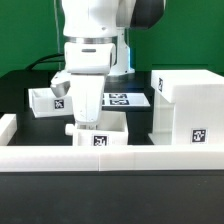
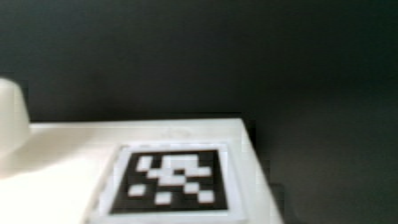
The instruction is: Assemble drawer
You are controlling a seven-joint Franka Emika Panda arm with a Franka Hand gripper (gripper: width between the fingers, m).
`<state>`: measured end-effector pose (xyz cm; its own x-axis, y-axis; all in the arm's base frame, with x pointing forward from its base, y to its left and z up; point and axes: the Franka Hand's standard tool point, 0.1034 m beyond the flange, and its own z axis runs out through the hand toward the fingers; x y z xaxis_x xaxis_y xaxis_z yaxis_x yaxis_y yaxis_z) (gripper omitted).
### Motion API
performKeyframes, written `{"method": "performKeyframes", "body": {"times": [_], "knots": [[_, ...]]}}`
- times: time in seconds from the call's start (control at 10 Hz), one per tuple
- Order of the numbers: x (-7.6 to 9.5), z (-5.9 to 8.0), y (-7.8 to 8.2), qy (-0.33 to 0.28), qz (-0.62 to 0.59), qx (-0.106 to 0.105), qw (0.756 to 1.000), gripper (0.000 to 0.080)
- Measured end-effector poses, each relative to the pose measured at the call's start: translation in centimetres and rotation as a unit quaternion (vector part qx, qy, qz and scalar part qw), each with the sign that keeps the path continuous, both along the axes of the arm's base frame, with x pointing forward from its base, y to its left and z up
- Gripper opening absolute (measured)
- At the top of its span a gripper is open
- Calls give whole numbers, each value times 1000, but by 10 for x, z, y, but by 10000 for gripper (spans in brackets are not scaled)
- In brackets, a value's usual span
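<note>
The large white cube case stands at the exterior view's right, with a tag on its front. One small white tray sits front centre, and a second tray sits at the left behind the arm. My gripper hangs straight down at the front tray's left wall. Its fingertips merge with the white tray, so I cannot tell whether it is open or shut. The wrist view shows a white tagged surface on the black table. I cannot tell which part it is. No fingers show there.
The marker board lies flat behind the front tray. Low white wall segments edge the table's front and left. A white rounded shape sits at the wrist view's edge.
</note>
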<state>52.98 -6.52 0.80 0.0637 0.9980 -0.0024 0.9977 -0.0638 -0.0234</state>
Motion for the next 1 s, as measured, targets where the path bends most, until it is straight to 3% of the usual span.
{"method": "performKeyframes", "body": {"times": [0.3,0.8,1.0], "knots": [[2,2,0,0,17,0,1000,42],[18,2,45,3,29,6,1000,42],[17,2,41,4,25,6,1000,42]]}}
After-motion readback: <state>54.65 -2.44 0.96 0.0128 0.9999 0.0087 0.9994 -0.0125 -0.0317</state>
